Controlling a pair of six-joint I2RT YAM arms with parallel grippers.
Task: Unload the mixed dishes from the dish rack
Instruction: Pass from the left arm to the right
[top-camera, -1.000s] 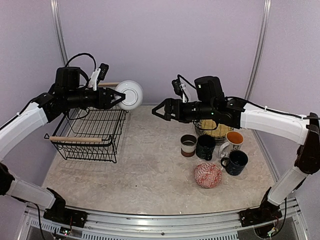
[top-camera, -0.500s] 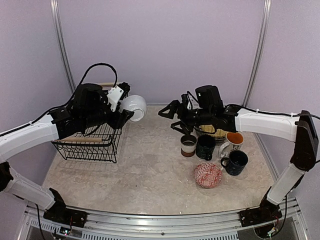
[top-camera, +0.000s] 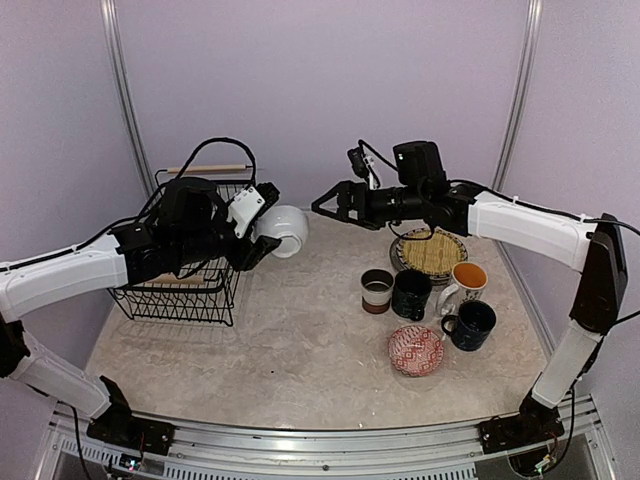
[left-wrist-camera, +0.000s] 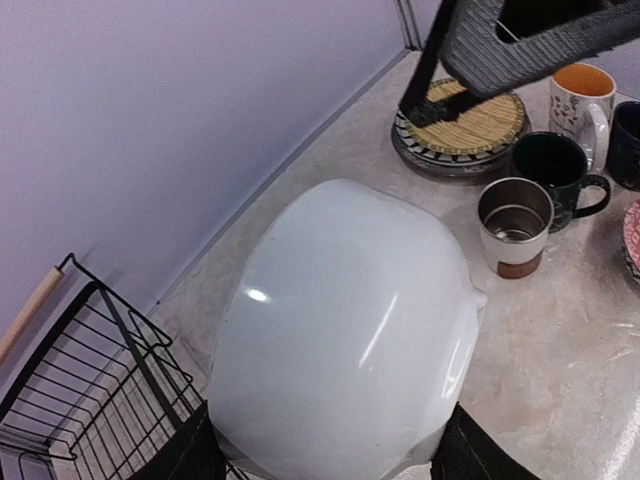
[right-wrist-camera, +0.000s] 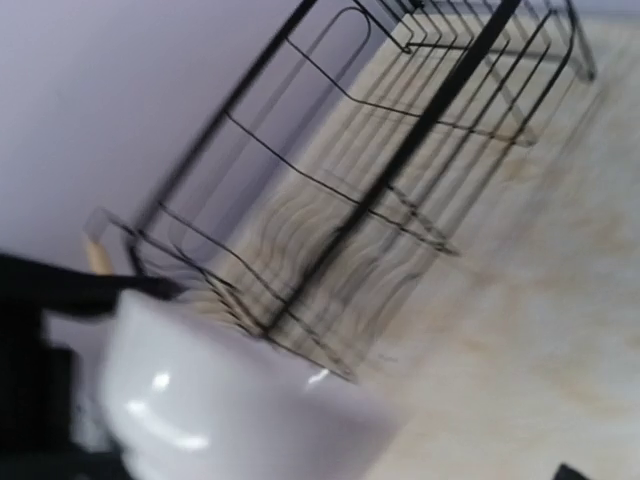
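Note:
My left gripper (top-camera: 264, 238) is shut on the white bowl (top-camera: 285, 229) and holds it in the air just right of the dish rack (top-camera: 180, 272). In the left wrist view the bowl (left-wrist-camera: 345, 330) fills the middle, with a black finger (left-wrist-camera: 188, 456) on each side. The black wire rack looks empty; its wooden handle (top-camera: 207, 169) shows at the back. My right gripper (top-camera: 322, 206) is open and empty, in the air a little right of the bowl and pointing at it. The blurred right wrist view shows the bowl (right-wrist-camera: 220, 410) and the rack (right-wrist-camera: 400, 150).
On the right of the table stand the woven-look plate (top-camera: 433, 252) on the striped plate, the brown-white cup (top-camera: 377, 291), a dark mug (top-camera: 411, 294), the orange-lined mug (top-camera: 466, 283), a dark blue mug (top-camera: 472, 325) and a red patterned bowl (top-camera: 415, 350).
My left arm has carried the bowl to the right, away from the rack, and lower. My right gripper has stayed at about the same height and place, pointing left toward the bowl.

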